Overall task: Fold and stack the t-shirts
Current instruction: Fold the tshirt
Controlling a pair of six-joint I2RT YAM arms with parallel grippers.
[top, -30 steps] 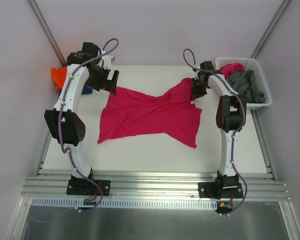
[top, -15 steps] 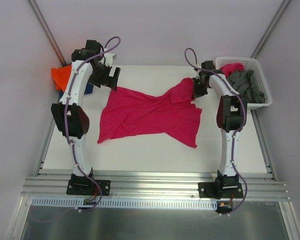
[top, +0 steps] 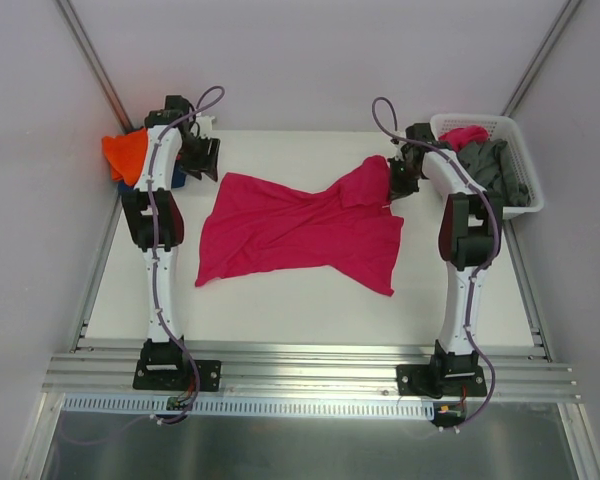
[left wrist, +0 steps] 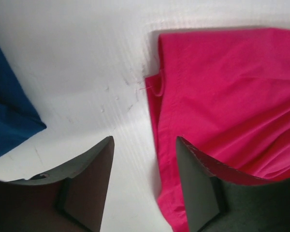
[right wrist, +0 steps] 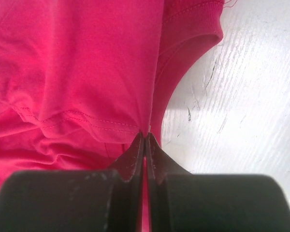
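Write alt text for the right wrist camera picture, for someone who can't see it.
The right gripper is shut on a fold of the pink t-shirt, its two dark fingers pressed together on the cloth. The shirt fills the left and top of the picture, a ribbed edge curving at the upper right, with white table on the right.

— What sort of place am I looking into?
— A robotics lab, a test cell by my reading. I see a left arm (top: 158, 280) and a right arm (top: 465, 290) bolted to an aluminium rail (top: 310, 368) at the tabletop's (top: 300, 305) near edge, with purple cables (top: 374, 112) looped along them.
— Anything homely?
— Only laundry: a magenta t-shirt (top: 300, 225) on the white tabletop and a white plastic basket (top: 478, 118). Plain pale panels (top: 310, 60) and metal struts (top: 93, 62) box it in.
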